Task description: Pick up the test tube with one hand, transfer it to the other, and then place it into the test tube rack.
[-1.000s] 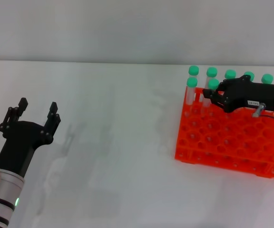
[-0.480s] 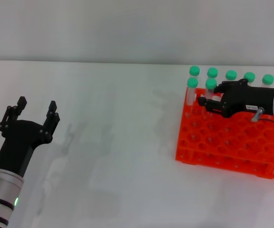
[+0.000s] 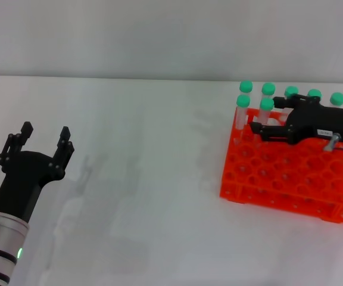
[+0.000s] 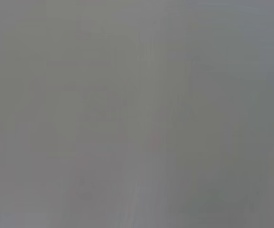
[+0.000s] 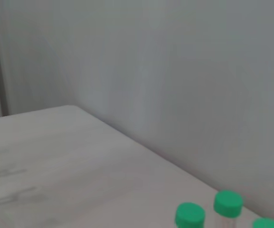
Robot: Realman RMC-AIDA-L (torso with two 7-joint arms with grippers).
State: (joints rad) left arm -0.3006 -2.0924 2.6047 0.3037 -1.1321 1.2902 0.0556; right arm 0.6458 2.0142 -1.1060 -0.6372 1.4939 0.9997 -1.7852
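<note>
The orange-red test tube rack (image 3: 278, 179) stands at the right of the white table. A green-capped test tube (image 3: 267, 104) stands upright in a hole of its second row, beside another tube (image 3: 243, 102). My right gripper (image 3: 266, 118), black with a white label strip, hovers over the rack's back part. It is open, with a finger on each side of that tube. My left gripper (image 3: 45, 133) is open and empty above the table at the far left. The right wrist view shows green caps (image 5: 190, 213) against the table.
Several more green-capped tubes (image 3: 291, 91) stand in the rack's back row. A grey wall runs behind the table. Bare white table (image 3: 147, 179) lies between the two arms. The left wrist view shows only a plain grey surface.
My right gripper has opened off the tube and stayed over the rack. The tube stays standing in its hole. The left arm has not moved.
</note>
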